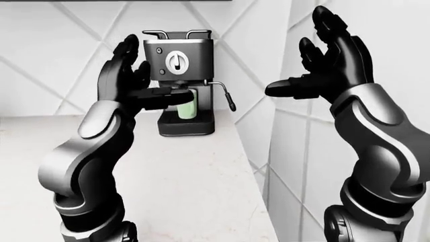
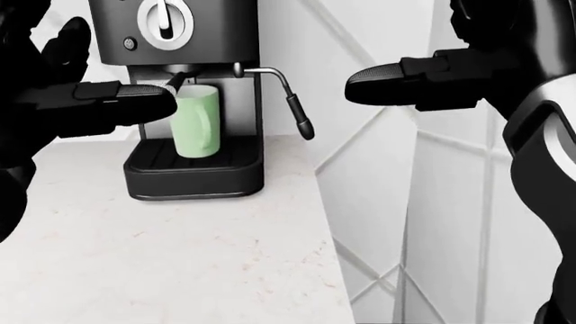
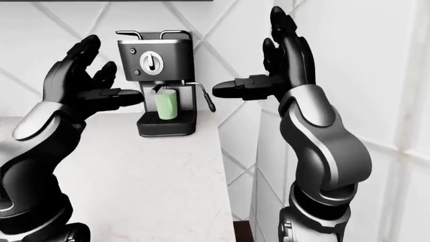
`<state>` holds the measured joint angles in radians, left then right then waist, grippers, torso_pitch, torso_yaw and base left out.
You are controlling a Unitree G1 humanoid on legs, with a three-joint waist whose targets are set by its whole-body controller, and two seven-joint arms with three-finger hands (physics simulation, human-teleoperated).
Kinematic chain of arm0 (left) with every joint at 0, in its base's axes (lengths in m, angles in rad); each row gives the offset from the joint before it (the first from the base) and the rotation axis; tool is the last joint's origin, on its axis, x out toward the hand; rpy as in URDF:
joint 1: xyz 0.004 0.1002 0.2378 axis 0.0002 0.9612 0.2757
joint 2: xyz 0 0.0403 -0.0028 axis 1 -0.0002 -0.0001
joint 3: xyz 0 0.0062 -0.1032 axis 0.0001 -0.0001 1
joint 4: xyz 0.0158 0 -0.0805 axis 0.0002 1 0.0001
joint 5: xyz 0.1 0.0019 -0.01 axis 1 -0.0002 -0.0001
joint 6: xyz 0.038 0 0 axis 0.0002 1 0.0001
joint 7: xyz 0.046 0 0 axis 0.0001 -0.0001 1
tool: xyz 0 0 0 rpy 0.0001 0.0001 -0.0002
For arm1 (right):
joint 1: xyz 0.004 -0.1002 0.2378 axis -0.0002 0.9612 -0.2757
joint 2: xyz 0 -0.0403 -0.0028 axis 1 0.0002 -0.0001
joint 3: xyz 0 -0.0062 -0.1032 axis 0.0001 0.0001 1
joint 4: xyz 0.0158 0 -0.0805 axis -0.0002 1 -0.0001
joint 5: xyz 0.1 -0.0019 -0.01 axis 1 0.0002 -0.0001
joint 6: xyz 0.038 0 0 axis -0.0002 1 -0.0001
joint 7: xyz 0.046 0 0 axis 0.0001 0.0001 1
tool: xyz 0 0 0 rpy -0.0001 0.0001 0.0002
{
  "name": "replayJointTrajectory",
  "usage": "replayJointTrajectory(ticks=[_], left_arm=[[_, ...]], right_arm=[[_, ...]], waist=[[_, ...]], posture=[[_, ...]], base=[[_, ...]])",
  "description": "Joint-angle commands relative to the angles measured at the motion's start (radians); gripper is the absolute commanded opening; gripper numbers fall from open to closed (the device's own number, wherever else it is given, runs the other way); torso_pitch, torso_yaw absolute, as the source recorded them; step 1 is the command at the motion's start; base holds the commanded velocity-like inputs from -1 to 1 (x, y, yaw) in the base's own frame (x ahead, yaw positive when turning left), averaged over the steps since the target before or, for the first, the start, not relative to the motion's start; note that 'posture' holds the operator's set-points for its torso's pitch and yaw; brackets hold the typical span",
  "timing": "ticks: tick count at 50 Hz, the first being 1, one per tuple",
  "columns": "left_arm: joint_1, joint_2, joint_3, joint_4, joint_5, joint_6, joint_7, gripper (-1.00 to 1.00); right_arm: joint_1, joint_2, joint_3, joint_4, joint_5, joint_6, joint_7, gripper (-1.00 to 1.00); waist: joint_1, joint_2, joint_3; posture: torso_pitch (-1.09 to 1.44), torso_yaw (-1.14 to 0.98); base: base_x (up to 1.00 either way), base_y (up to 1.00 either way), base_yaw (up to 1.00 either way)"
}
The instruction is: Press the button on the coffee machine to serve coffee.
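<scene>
Up at about 11 o'clock in the left-eye view stands the black coffee machine (image 1: 180,80) on the white counter (image 1: 188,176), close to the counter's right edge; a green mug (image 2: 196,121) sits on its drip tray under the spout; the small round button (image 2: 129,44) is on the machine's face, at 8 o'clock from the big silver dial (image 2: 165,19); a steam wand (image 2: 292,104) hangs at the machine's 3 o'clock; the left hand (image 3: 84,91) is spread wide, holding nothing, its thumb reaching toward the mug; the right hand (image 1: 329,60) is wide too, out past the counter's edge by the white wall.
</scene>
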<state>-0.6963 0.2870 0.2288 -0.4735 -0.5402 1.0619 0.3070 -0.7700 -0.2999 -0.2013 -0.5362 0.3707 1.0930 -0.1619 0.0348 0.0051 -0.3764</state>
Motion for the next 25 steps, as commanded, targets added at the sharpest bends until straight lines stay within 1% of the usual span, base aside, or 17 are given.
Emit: replayJointTrajectory(ticks=[1,3,7,13,16,19,22,25], left_arm=[[-0.047,0.011,0.003,-0.009,-0.013,-0.008,0.005,1.0],[-0.069,0.014,0.007,0.006,-0.025,-0.004,0.007,1.0],[-0.077,0.022,-0.018,0.03,-0.004,-0.028,-0.008,1.0],[-0.091,0.009,-0.022,0.079,0.018,-0.061,-0.025,1.0],[-0.082,0.006,-0.037,0.099,0.039,-0.086,-0.044,1.0],[-0.101,0.004,-0.039,0.133,0.053,-0.096,-0.057,1.0],[-0.1,-0.004,-0.046,0.2,0.084,-0.158,-0.084,1.0],[-0.116,-0.005,-0.042,0.231,0.093,-0.172,-0.091,1.0]], right_arm=[[-0.032,-0.008,-0.006,-0.009,-0.003,-0.026,-0.002,1.0],[-0.032,-0.008,-0.004,-0.008,-0.004,-0.028,-0.002,1.0],[-0.035,-0.008,-0.006,-0.007,-0.003,-0.027,-0.002,1.0],[-0.033,-0.009,-0.006,-0.006,-0.003,-0.031,-0.002,1.0],[-0.031,-0.01,-0.006,-0.003,-0.005,-0.035,0.0,1.0],[-0.032,-0.009,-0.005,-0.005,-0.005,-0.032,-0.001,1.0],[-0.032,-0.01,-0.006,-0.005,-0.004,-0.032,0.0,1.0],[-0.032,-0.01,-0.006,-0.005,-0.005,-0.031,0.0,1.0]], waist=[[0.0,0.001,-0.002],[0.001,0.0,-0.002],[0.002,-0.001,-0.003],[0.003,-0.002,-0.014],[0.002,-0.003,-0.017],[0.002,-0.004,-0.022],[0.002,-0.005,-0.027],[0.002,-0.006,-0.032]], posture=[[-0.68,0.0],[-0.68,0.0],[-0.69,0.0],[-0.74,0.0],[-0.74,0.0],[-0.77,0.0],[-0.79,0.0],[-0.8,0.0]], base=[[0.0,0.0,0.0],[0.0,0.0,0.0],[0.0,0.0,0.0],[0.0,0.0,0.0],[0.0,0.0,0.0],[0.0,0.0,0.0],[0.0,0.0,0.0],[0.0,0.0,0.0]])
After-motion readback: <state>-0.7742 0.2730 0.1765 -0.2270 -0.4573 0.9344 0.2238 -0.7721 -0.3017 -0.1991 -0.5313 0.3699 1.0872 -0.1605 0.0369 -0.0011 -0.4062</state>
